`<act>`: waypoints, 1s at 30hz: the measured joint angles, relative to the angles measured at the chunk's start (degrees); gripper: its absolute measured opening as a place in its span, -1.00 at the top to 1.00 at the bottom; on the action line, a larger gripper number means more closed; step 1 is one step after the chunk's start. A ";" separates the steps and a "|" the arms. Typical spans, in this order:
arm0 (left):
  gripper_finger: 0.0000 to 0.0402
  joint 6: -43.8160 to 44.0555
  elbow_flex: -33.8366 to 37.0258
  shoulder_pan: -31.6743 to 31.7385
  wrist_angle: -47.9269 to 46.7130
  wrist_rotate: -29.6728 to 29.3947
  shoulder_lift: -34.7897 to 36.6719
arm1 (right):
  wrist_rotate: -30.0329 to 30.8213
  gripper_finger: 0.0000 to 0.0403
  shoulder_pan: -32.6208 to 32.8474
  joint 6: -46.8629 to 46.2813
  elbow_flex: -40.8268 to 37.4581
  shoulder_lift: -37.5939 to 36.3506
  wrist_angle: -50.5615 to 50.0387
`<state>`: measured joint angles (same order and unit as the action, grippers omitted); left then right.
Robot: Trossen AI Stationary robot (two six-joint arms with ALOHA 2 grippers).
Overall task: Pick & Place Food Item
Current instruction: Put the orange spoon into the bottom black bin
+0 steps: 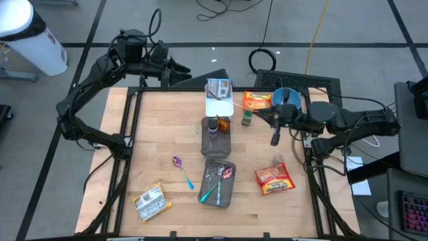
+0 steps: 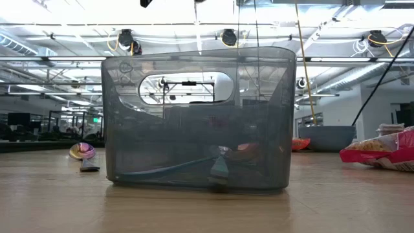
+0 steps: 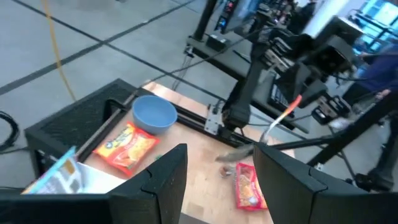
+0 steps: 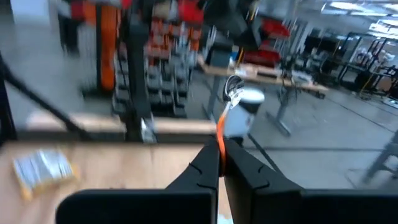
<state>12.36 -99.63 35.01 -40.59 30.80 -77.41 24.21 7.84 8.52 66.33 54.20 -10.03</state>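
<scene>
My right gripper (image 1: 273, 120) hovers above the table's right half, shut on a thin orange-handled utensil (image 4: 219, 134) with a silver end (image 4: 234, 87). It also shows in the left wrist view (image 3: 287, 111). An orange snack bag (image 1: 257, 100) lies flat near the far edge beside a blue bowl (image 1: 287, 97). A red snack bag (image 1: 274, 179) lies flat at the near right, and a yellowish packet (image 1: 150, 202) at the near left. My left gripper (image 3: 217, 186) is open and empty beyond the table's far edge (image 1: 182, 69). My right gripper pinches the utensil's orange handle (image 4: 219, 152) between its two shut fingers. The handle runs on out past the fingertips to the silver end. The utensil is lifted clear of the table.
Two grey bins stand mid-table, one (image 1: 215, 137) holding a small bottle, one (image 1: 217, 182) holding utensils; the latter fills the low view (image 2: 197, 120). A white tray (image 1: 219, 100) sits at the far edge, a purple spoon (image 1: 179, 167) near the bins.
</scene>
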 joint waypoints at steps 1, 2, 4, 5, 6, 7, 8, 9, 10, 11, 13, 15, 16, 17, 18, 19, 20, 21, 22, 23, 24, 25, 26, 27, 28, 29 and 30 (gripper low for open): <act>0.05 -0.04 0.05 -0.63 -0.02 -0.13 -0.08 | -0.01 1.00 0.00 -0.98 -2.22 -1.13 3.43; 0.05 -0.06 0.49 -1.50 0.59 -0.39 -0.12 | 0.02 1.00 0.00 -1.83 -4.58 -2.22 7.21; 0.05 0.44 2.36 -3.76 4.12 -0.73 -0.30 | 0.02 1.00 0.00 -3.35 -9.51 -4.13 15.66; 0.05 1.23 3.54 -4.87 6.80 -0.81 -0.44 | 0.05 1.00 0.00 -4.19 -11.95 -4.96 19.93; 0.05 2.07 4.91 -5.77 9.70 -0.83 -0.53 | 0.04 1.00 0.00 -5.08 -14.46 -5.69 24.14; 0.05 2.88 6.37 -6.55 12.80 -0.87 -0.62 | 0.05 1.00 0.00 -6.04 -16.96 -6.25 28.62; 0.05 3.64 7.81 -7.41 16.39 -0.90 -0.67 | 0.04 1.00 0.00 -7.03 -19.29 -6.67 32.96; 0.05 4.51 9.19 -8.16 20.04 -0.92 -0.69 | 0.04 1.00 0.00 -7.97 -21.63 -7.07 37.27; 0.05 5.24 10.62 -8.79 23.84 -0.91 -0.65 | 0.04 1.00 0.00 -9.09 -23.79 -7.34 41.74; 0.05 6.32 12.08 -9.28 27.58 -0.91 -0.56 | -0.04 1.00 0.00 -10.34 -25.61 -7.56 45.90; 0.05 8.34 15.21 -9.83 34.28 -0.85 -0.50 | -0.13 1.00 0.00 -12.64 -28.73 -7.87 53.47; 0.05 10.42 18.55 -10.07 40.53 -0.98 -0.60 | -0.16 1.00 0.00 -14.19 -31.05 -8.02 59.19; 0.05 11.68 20.22 -10.07 44.00 -1.19 -0.63 | -0.18 1.00 0.00 -14.77 -31.97 -8.03 61.54; 0.05 13.05 21.85 -10.06 47.76 -1.63 -0.65 | -0.22 1.00 0.00 -15.19 -32.74 -8.01 63.38; 0.05 14.51 23.41 -10.00 51.49 -2.11 -0.63 | -0.24 1.00 0.00 -15.49 -33.41 -7.99 65.02; 0.05 16.07 24.94 -9.95 55.56 -2.85 -0.62 | -0.28 1.00 0.00 -15.89 -33.72 -7.99 65.95; 0.05 17.57 26.36 -9.95 59.10 -3.71 -0.61 | -0.31 1.00 0.00 -16.50 -33.84 -7.99 66.26; 0.05 18.95 27.75 -9.91 62.53 -4.29 -0.73 | -0.38 1.00 0.00 -17.14 -33.84 -7.99 66.29; 0.05 20.29 28.87 -9.91 66.20 -4.89 -1.25 | -0.65 1.00 0.00 -17.75 -33.84 -7.96 66.27; 0.05 21.82 29.67 -9.91 69.20 -5.34 -1.72 | -1.73 1.00 -0.02 -18.25 -33.84 -7.78 66.27; 0.05 23.34 30.24 -9.91 71.33 -5.39 -2.35 | -2.98 1.00 -0.02 -18.56 -33.85 -7.57 66.35; 0.05 24.55 30.32 -9.91 73.19 -5.39 -3.07 | -3.63 1.00 -0.02 -19.00 -33.88 -7.30 66.44; 0.05 25.34 30.31 -10.06 74.98 -5.40 -3.89 | -3.72 1.00 0.00 -19.58 -33.88 -7.04 66.54; 0.05 26.01 30.25 -10.34 76.39 -5.37 -4.68 | -3.96 1.00 0.00 -19.94 -33.88 -6.85 66.52; 0.05 26.59 30.02 -10.53 77.58 -5.36 -5.44 | -4.14 1.00 -0.02 -20.31 -33.88 -6.54 66.72; 0.05 27.09 29.94 -10.73 78.71 -5.37 -6.22 | -4.67 1.00 -0.04 -20.55 -33.88 -6.23 66.89; 0.05 27.33 29.83 -10.90 79.73 -5.37 -6.94 | -4.74 1.00 -0.05 -20.90 -33.88 -5.81 67.11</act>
<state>39.69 -69.81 24.11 39.14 25.43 -84.35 19.47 7.78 -12.37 32.45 48.39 57.08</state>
